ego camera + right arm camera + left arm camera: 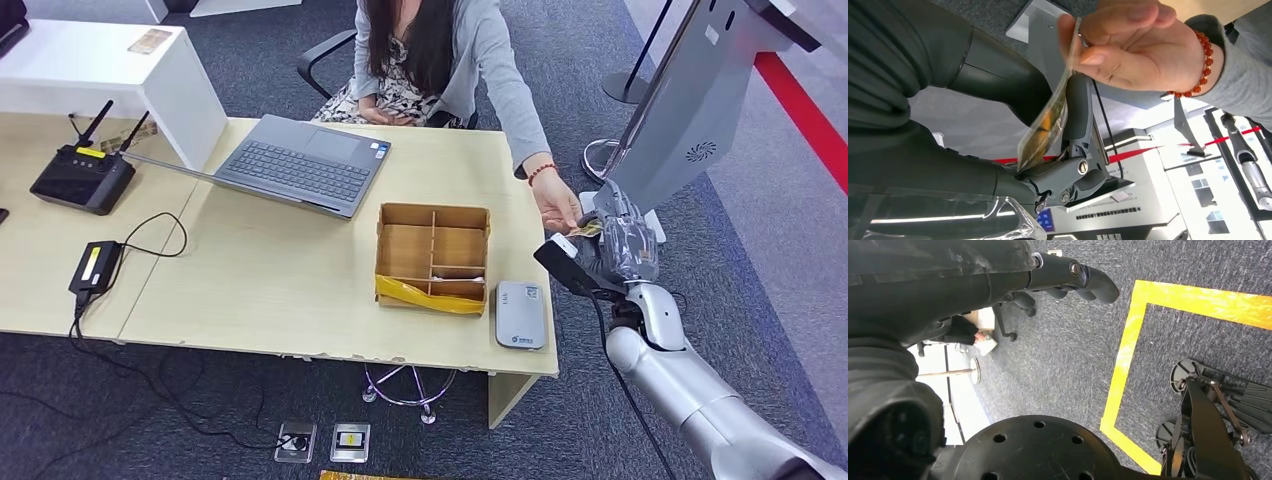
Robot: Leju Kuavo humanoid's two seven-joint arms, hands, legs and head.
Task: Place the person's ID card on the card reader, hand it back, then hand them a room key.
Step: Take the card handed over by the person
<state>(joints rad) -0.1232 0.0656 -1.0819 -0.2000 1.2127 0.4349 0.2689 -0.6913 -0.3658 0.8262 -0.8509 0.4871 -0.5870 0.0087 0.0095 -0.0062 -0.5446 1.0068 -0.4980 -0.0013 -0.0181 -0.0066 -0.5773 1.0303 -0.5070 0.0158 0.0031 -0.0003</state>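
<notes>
ID card (1048, 117) sits pinched between your right hand (622, 243) thumb and fingers, at the desk's 3 o'clock; hold steady until the person's hand (1133, 42) commits

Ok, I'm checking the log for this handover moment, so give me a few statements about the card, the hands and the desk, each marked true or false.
1. The card is between the robot's right hand and the person's hand. True: both touch it, at the desk's right end.
2. The card reader has a card lying on it. False: its top is bare.
3. The laptop is closed. False: it lies open, keyboard showing.
4. The cardboard box sits between the laptop and the card reader. True.
5. The left hand holds a room key. False: it hangs over the carpet with nothing in it.
</notes>
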